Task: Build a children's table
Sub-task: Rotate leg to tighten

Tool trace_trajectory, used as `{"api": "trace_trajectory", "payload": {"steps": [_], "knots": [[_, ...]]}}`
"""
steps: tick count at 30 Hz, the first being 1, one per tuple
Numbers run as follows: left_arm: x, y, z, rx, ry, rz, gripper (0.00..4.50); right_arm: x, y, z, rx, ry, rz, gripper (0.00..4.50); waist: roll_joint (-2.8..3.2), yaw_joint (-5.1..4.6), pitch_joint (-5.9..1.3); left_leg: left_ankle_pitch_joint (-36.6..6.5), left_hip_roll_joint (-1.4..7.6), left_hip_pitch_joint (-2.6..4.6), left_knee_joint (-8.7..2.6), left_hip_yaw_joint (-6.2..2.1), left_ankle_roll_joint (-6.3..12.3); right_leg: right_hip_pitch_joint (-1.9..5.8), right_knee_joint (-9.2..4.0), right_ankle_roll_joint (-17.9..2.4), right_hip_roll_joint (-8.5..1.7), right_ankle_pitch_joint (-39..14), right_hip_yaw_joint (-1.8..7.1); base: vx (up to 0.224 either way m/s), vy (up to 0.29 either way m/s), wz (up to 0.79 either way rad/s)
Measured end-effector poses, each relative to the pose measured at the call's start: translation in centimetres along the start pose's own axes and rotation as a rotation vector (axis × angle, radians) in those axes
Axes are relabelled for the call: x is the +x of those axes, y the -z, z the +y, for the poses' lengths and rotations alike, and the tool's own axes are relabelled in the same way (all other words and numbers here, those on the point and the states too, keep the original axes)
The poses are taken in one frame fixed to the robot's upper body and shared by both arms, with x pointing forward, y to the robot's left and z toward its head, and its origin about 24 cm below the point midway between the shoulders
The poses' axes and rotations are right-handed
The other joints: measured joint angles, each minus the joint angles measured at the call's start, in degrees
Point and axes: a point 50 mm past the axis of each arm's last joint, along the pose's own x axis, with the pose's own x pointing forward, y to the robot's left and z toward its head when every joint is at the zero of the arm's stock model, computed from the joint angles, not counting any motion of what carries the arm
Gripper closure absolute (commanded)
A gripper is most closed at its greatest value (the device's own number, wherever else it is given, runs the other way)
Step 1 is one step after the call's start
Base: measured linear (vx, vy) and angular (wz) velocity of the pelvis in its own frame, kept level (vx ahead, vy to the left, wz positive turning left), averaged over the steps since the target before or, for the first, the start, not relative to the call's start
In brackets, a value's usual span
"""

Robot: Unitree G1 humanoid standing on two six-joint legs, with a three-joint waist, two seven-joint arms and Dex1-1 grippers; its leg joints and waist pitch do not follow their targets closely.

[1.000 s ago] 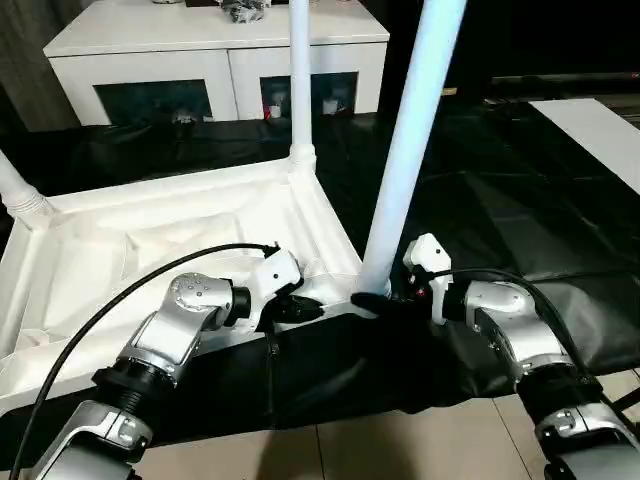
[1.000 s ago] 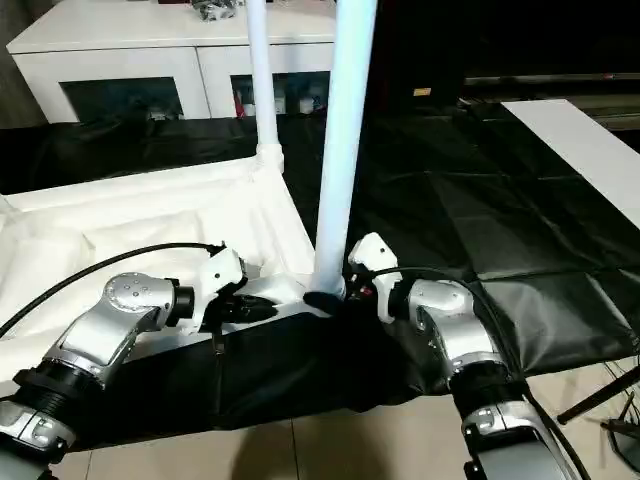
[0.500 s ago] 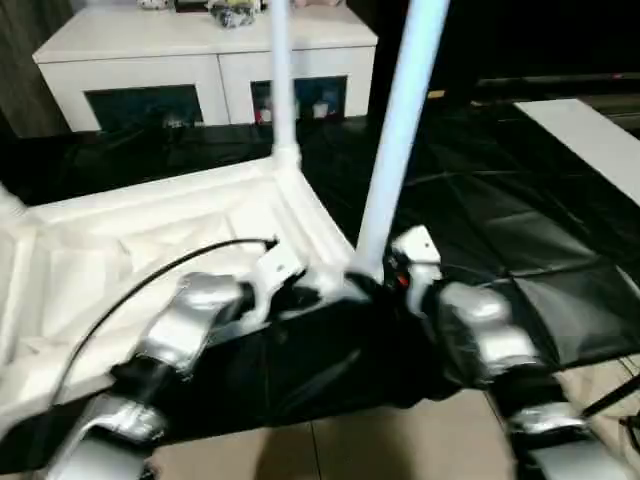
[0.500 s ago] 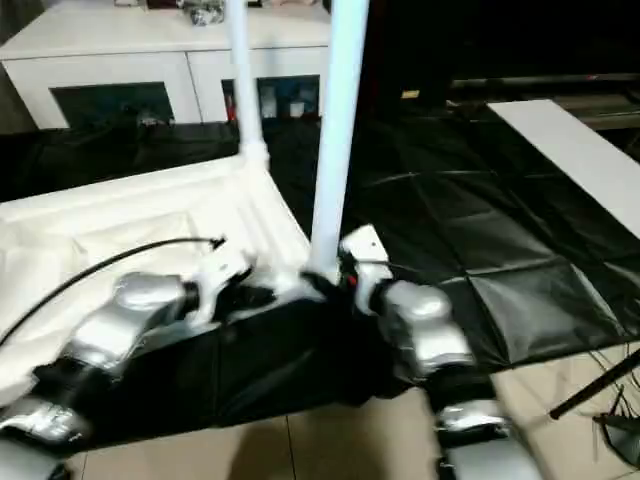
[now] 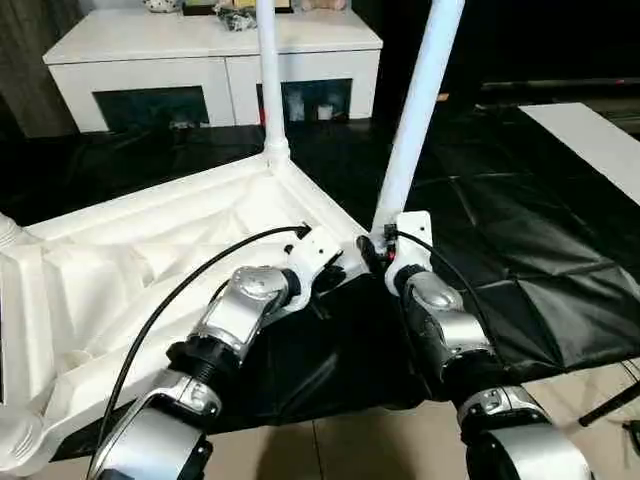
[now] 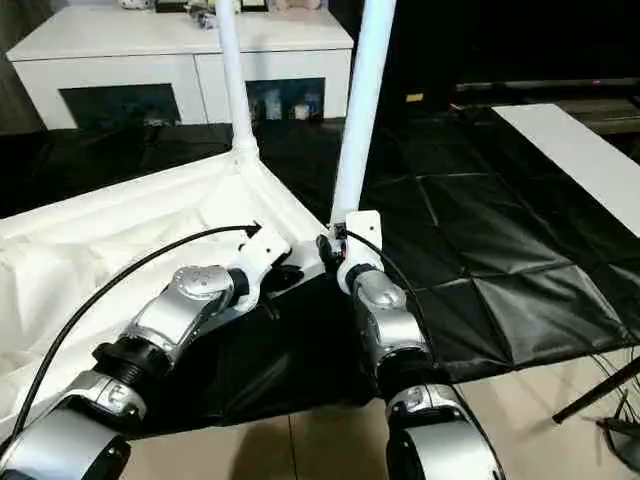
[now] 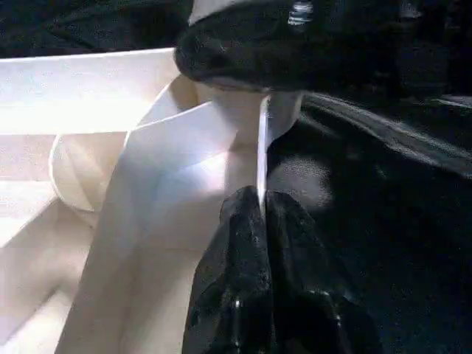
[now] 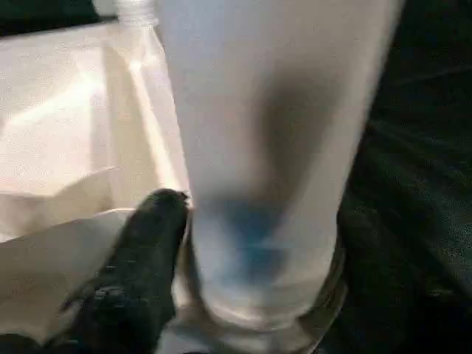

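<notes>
tabletop [image 5: 150, 250]: inverted | near corner socket [image 8: 295, 324]: holds leg [image 5: 415, 120] | left jaws: pinched together | right jaws: wide around leg

My two head cameras look forward and down over both forearms, sharing the upturned tabletop [image 5: 150, 250]. Each wrist camera sits very near the tabletop's near corner, facing the leg [image 8: 258, 147] there.

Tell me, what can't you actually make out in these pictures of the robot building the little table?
- Tops of both upright legs: cut off by the head views' upper edge.
- Near leg's seating in its socket: blurred in the right wrist view, screened by the right gripper in the head views.
- Things on the cabinet: too small to identify.
</notes>
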Motion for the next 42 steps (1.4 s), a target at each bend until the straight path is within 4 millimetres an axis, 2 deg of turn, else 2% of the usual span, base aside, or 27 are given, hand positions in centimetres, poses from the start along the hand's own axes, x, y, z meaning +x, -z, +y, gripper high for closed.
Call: {"api": "trace_trajectory", "payload": {"steps": [1,5,8,14,20,30,34,36,42], "knots": [[-0.2,0.1,0.2,-0.002,0.002,0.0,4.5,-0.1,0.0,0.1,0.002,-0.022,-0.004,0.85,-0.02,-0.19,0.01,0.0,0.0,-0.19,-0.06,-0.01,0.0,-0.05,-0.01,0.0,0.0,0.02,-0.03,0.0,0.0,0.0],[-1.2,0.4,0.6,0.012,0.039,-0.001,4.5,-0.5,-0.4,-1.0,-0.048,-0.126,-0.003,0.85,-0.02,-0.39,0.02,0.0,0.04,-0.19,-0.23,-0.02,0.0,-0.2,0.02,-0.05,0.03,0.08,-0.11,0.0,0.0,0.0],[-2.2,0.9,0.8,0.031,0.109,0.002,4.5,-1.5,-0.8,-3.1,-0.171,-0.267,0.021,0.85,0.0,-0.01,0.01,-0.01,0.1,-0.23,-0.44,-0.02,-0.01,-0.23,0.0,0.09,0.04,-0.02,-0.26,0.0,0.0,0.0],[-4.1,1.8,0.6,0.059,0.266,0.01,4.5,-4.1,-0.5,-5.1,-0.354,-0.563,0.119,0.85,0.0,0.86,0.01,0.03,0.13,-0.11,-0.54,0.0,0.15,-0.26,-0.02,0.04,0.04,-0.2,-0.35,0.0,0.0,0.0],[-5.4,2.2,0.3,0.059,0.378,0.023,4.5,-5.7,-0.5,-5.5,-0.432,-0.76,0.19,0.85,-0.02,0.93,0.03,-0.04,0.13,-0.09,-0.44,0.0,0.04,-0.24,0.02,0.01,0.02,-0.18,-0.33,0.0,0.0,0.0],[-5.8,2.3,0.2,0.063,0.401,0.033,4.5,-5.5,-0.4,-4.9,-0.395,-0.797,0.181,0.85,-0.05,0.87,0.04,-0.03,0.14,-0.1,-0.41,0.0,0.05,-0.24,0.04,0.0,0.02,-0.18,-0.34,0.0,0.0,0.0],[-5.9,2.3,0.1,0.062,0.408,0.036,4.5,-5.5,-0.4,-4.9,-0.36,-0.803,0.174,1.2,-0.05,0.9,0.04,-0.03,0.15,-0.1,-0.41,0.0,0.05,-0.25,0.05,0.0,0.02,-0.18,-0.35,0.0,0.0,0.0],[-6.0,2.4,0.1,0.062,0.41,0.036,4.5,-5.5,-0.3,-4.9,-0.352,-0.801,0.172,1.52,-0.05,0.9,0.04,-0.03,0.15,-0.1,-0.37,0.0,0.05,-0.25,0.07,0.0,0.02,-0.17,-0.34,0.0,0.0,0.0],[-6.0,2.4,0.1,0.059,0.408,0.04,4.5,-5.4,-0.2,-4.8,-0.336,-0.8,0.168,1.78,-0.05,0.85,0.05,-0.04,0.15,-0.1,-0.3,0.0,0.04,-0.24,0.11,-0.01,0.02,-0.17,-0.33,0.0,0.0,0.0]]}}
